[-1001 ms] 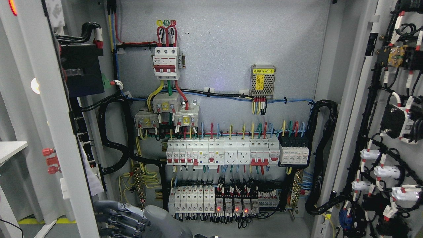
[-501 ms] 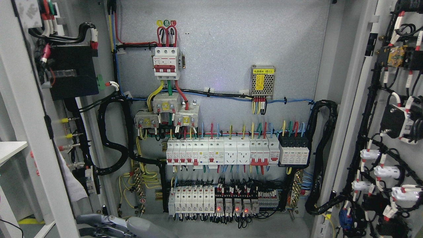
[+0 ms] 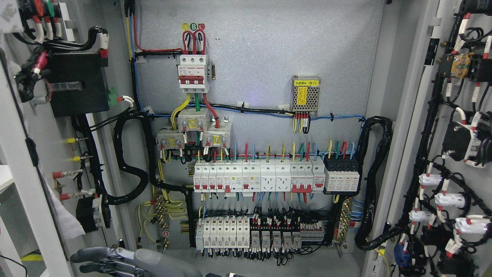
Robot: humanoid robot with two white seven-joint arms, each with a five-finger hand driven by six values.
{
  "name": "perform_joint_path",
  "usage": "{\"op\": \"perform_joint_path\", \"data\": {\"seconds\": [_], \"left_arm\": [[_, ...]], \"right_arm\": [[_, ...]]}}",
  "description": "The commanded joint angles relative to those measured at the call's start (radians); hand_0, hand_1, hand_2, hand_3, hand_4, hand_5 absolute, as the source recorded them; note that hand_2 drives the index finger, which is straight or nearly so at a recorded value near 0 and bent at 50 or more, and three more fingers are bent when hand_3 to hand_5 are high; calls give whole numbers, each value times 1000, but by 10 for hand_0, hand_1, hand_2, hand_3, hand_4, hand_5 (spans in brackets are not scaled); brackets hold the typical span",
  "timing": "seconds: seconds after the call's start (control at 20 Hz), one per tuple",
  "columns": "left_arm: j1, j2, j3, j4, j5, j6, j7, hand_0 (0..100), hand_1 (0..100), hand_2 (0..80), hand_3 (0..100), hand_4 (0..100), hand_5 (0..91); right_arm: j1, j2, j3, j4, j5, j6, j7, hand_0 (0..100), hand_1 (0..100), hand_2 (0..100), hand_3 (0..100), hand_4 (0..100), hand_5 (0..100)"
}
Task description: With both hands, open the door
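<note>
The cabinet stands open, its grey back panel (image 3: 261, 57) and rows of breakers (image 3: 257, 175) fully in sight. The left door (image 3: 40, 219) is swung far out to the left, showing the black box and wiring on its inner face. The right door (image 3: 413, 127) is swung out to the right, its inner side full of cables and white plugs. My grey right hand (image 3: 96, 261) comes in at the bottom edge, left of the middle. Its fingers (image 3: 82, 256) stretch leftward toward the left door's lower inner side and hold nothing. No left hand shows.
A thick black cable loom (image 3: 128, 165) loops from the left door into the cabinet. Another loom (image 3: 371, 173) runs down the cabinet's right inner side. A white tabletop edge (image 3: 4, 175) shows outside, behind the left door.
The left door has swung further left, exposing more of its inner wiring. My right hand has slid left with it. The red lights on the bottom relays have gone out.
</note>
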Motion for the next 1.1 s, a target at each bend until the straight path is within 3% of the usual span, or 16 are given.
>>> {"op": "perform_joint_path", "data": {"seconds": [0.0,0.25,0.7,1.05], "left_arm": [[-3,34,-1,-5,-1,1,0,296,0,27,27,37,0],[-1,37,1,-2,-1,1,0,296,0,27,27,37,0],[-1,31,2,-2,0,0,0,296,0,27,27,38,0],[-1,29,2,-2,0,0,0,296,0,27,27,37,0]], "right_arm": [[-35,0,108,32,-19,-1,-1,219,0,0,0,0,0],[-89,0,122,34,-42,1,-2,219,0,0,0,0,0],[-150,0,172,32,-111,5,-64,218,0,0,0,0,0],[-190,0,221,29,-151,4,-64,218,0,0,0,0,0]]}}
